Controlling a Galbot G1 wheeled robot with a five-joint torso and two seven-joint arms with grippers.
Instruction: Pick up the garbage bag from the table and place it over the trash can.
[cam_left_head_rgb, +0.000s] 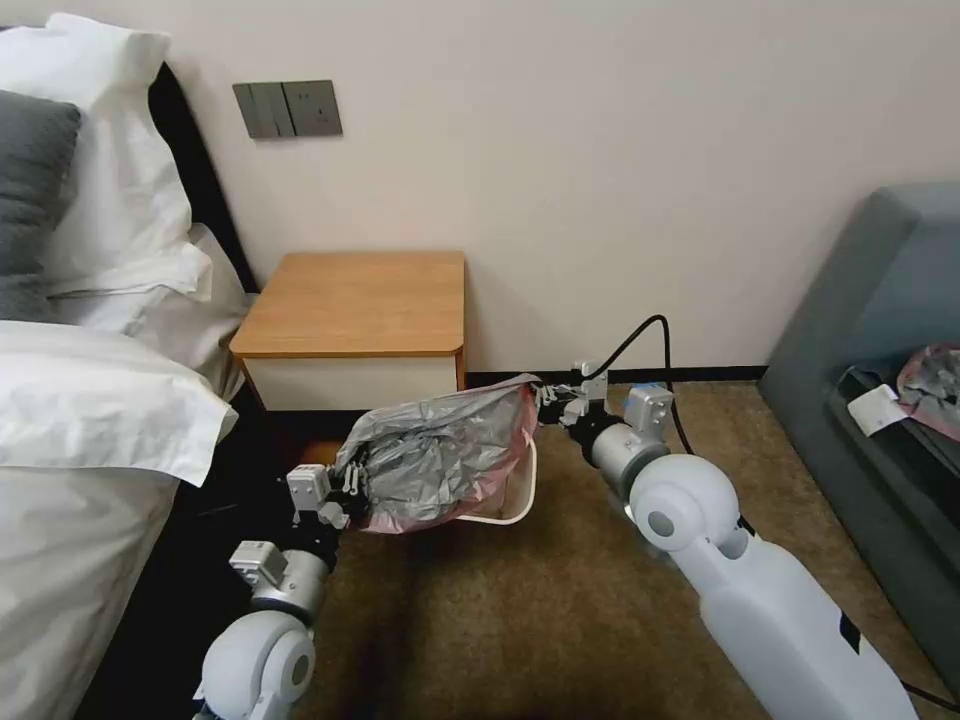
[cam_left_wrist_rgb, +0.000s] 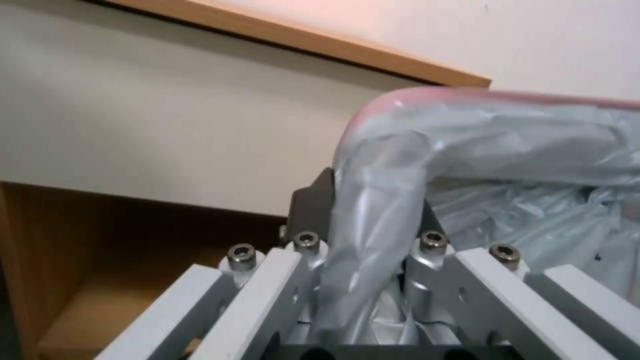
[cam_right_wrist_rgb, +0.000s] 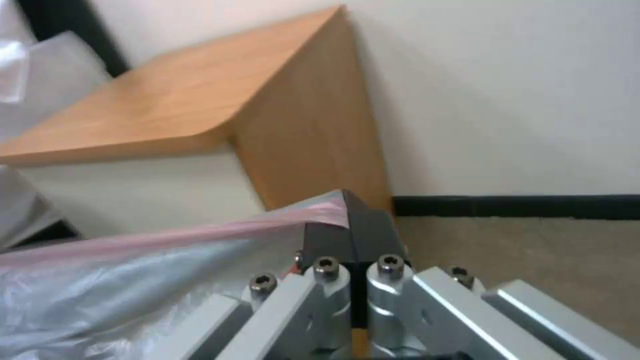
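The garbage bag (cam_left_head_rgb: 440, 455), wrinkly grey plastic with a pink-red rim, hangs stretched between my two grippers in front of the table (cam_left_head_rgb: 350, 300). My left gripper (cam_left_head_rgb: 352, 482) is shut on its near-left end, and my right gripper (cam_left_head_rgb: 547, 400) is shut on its pink rim at the far right. Under the bag, a curve of the cream trash can's rim (cam_left_head_rgb: 522, 495) shows; the rest of the can is hidden. In the left wrist view the bag (cam_left_wrist_rgb: 500, 150) runs between the shut fingers (cam_left_wrist_rgb: 313, 200). The right wrist view has dark pads (cam_right_wrist_rgb: 333, 232) pinching the pink rim (cam_right_wrist_rgb: 167, 237).
A bed with white pillows (cam_left_head_rgb: 90, 400) stands close on the left. A grey sofa (cam_left_head_rgb: 880, 330) on the right carries a small grey-pink bundle with a white slip (cam_left_head_rgb: 925, 385). A black cable (cam_left_head_rgb: 655, 350) trails behind my right arm. Brown carpet (cam_left_head_rgb: 540, 610) lies open in front.
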